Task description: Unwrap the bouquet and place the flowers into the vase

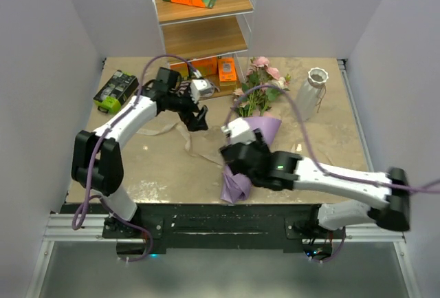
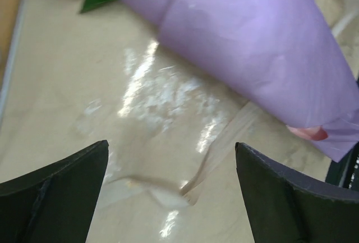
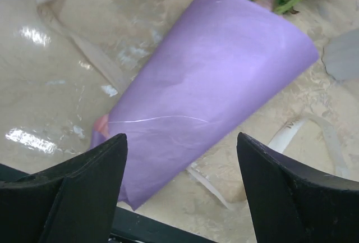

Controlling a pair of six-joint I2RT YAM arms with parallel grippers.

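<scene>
— Where's the bouquet (image 1: 269,130)?

— Flat on the table (image 1: 137,167), about the middle. The lavender cone's tip points to the near edge, with a sliver of pink showing there. The flowers (image 1: 261,81) spill out toward the shelf rack (image 1: 206,33).

— The ribbon (image 1: 172,130)?

— Loose on the table, left of the cone.

— Grippers?

— The right gripper (image 3: 180,137) hangs over the cone's narrow end, jaws spread wide, clamping nothing. The left gripper (image 2: 171,145) hovers above the ribbon, beside the paper, jaws wide and empty.

— The vase (image 1: 313,93)?

— Upright at the far right, near the blooms.
</scene>
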